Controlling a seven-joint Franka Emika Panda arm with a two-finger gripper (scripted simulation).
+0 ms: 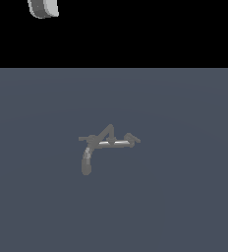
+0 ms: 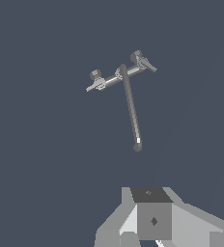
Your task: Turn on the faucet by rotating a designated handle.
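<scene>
While faucet (image 2: 126,79) sits apart, gripper (image 2: 152,222) hovers, untouching.

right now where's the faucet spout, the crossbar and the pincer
faucet spout (image 1: 86,160): exterior view, mid curve of the spout.
crossbar (image 1: 113,143): exterior view, shiny middle.
pincer (image 2: 155,222): wrist view, grey body; fingertips out of sight.

**Bare slate floor under a black void**

A flat, matte slate-blue floor (image 1: 185,197) fills the lower part of the exterior view, plain and unmarked. Above its straight far edge lies a solid black backdrop (image 1: 135,34). Light is soft and even. The wrist view shows the same blue-grey surface.
</scene>
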